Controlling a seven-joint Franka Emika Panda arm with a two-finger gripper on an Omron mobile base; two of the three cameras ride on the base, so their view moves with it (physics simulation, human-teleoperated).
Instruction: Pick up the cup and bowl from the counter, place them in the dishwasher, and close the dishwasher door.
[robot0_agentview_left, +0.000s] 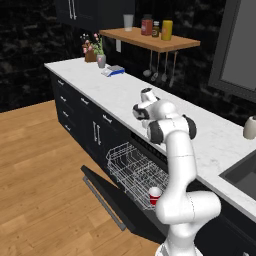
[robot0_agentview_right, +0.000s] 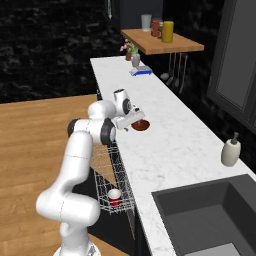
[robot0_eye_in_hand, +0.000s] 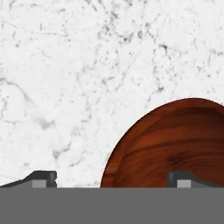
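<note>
The gripper (robot0_eye_in_hand: 111, 179) hung w/ jaws spread wide, holding nothing, directly over the counter (robot0_eye_in_hand: 65, 65). The brown bowl (robot0_eye_in_hand: 170, 144) sat on the marble just under the tool; in the hand view one fingertip (robot0_eye_in_hand: 186, 178) stood over the bowl's inside, the other (robot0_eye_in_hand: 41, 177) over bare marble beside the rim. From the right base view, the bowl (robot0_agentview_right: 140, 125) lay at the gripper's (robot0_agentview_right: 134, 121) tip. Well below the tool, the red cup (robot0_agentview_right: 114, 197) stood upright in the dishwasher rack (robot0_agentview_left: 131, 170) (door (robot0_agentview_left: 107, 200) dropped open).
</note>
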